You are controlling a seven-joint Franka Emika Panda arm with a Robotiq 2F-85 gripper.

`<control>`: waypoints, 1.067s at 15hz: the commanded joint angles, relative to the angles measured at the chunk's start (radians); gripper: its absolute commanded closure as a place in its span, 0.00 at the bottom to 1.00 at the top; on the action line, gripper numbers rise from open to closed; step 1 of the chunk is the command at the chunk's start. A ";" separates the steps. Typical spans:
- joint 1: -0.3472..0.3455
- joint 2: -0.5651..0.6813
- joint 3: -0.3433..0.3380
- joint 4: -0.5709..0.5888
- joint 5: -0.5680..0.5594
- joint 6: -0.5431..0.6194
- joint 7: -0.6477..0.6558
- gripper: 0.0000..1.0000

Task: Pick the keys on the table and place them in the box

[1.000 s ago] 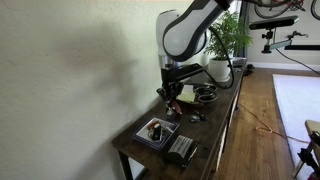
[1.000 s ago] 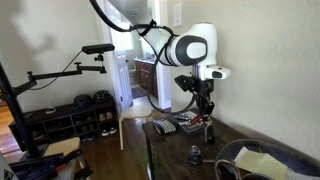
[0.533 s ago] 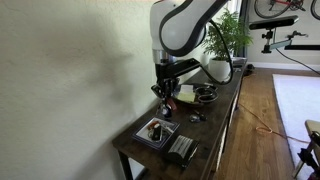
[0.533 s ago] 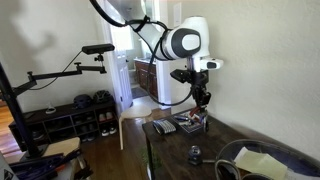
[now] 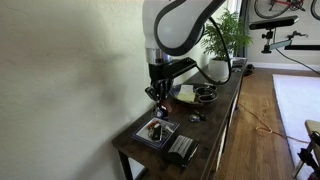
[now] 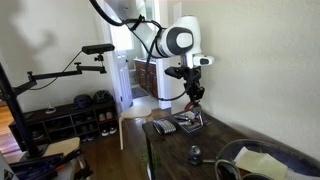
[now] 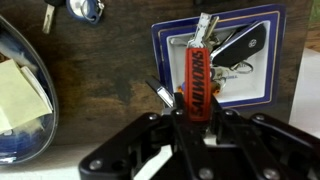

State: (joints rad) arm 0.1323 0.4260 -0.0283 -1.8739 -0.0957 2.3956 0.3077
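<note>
My gripper is shut on the red-orange strap of the keys. The metal keys hang from the strap's far end, above the box. The box has a dark blue rim and a white inside, with a dark fob-like object lying in it. In both exterior views the gripper hangs above the box, near the end of the dark wooden table. The keys do not touch the box.
A black ribbed object lies beside the box at the table's end. Dark bowls and a potted plant stand farther along. A large bowl holding yellow paper and a small dark item are nearby. A wall borders the table.
The arm has carried the keys along the table toward the box end and now hangs over the box. The gripper stays shut on the strap.
</note>
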 commanded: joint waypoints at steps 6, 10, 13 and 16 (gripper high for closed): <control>0.024 -0.039 0.023 -0.029 -0.034 0.002 -0.044 0.92; 0.005 0.023 0.029 -0.027 -0.009 -0.016 -0.078 0.92; -0.001 0.067 0.031 -0.020 -0.005 -0.024 -0.102 0.92; 0.001 0.091 0.032 -0.018 -0.010 -0.027 -0.123 0.93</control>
State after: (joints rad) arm 0.1405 0.5159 -0.0033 -1.8872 -0.1097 2.3878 0.2224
